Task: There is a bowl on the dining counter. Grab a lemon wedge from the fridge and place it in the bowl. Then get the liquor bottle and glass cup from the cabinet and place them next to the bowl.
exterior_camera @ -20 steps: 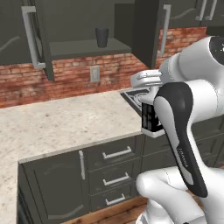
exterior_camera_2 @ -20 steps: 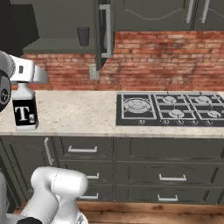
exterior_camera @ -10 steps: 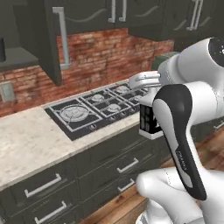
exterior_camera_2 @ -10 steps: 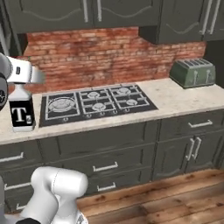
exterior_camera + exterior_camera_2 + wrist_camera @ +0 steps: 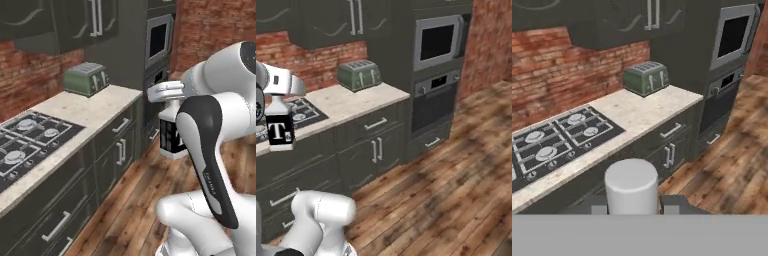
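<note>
My gripper [image 5: 172,102] is shut on the neck of the liquor bottle [image 5: 169,138], a white bottle with a black label bearing a white T. The bottle [image 5: 280,128] hangs upright from the gripper [image 5: 279,101], in the air in front of the counter. In the hand view the bottle's white cap [image 5: 632,184] stands between the two dark fingertips [image 5: 672,205], with the gripper [image 5: 632,204] closed around it. The bowl, the lemon wedge and the glass cup are out of view.
A green toaster [image 5: 86,78] [image 5: 359,75] sits on the speckled counter [image 5: 95,112] beside the gas hob [image 5: 25,145] [image 5: 557,137]. A tall dark unit with built-in ovens [image 5: 438,65] ends the counter run. Wooden floor [image 5: 456,175] stretches to the right.
The whole picture has swept along the counter from the hob to the toaster and oven unit, so the camera has moved. The bottle stays in the gripper as before.
</note>
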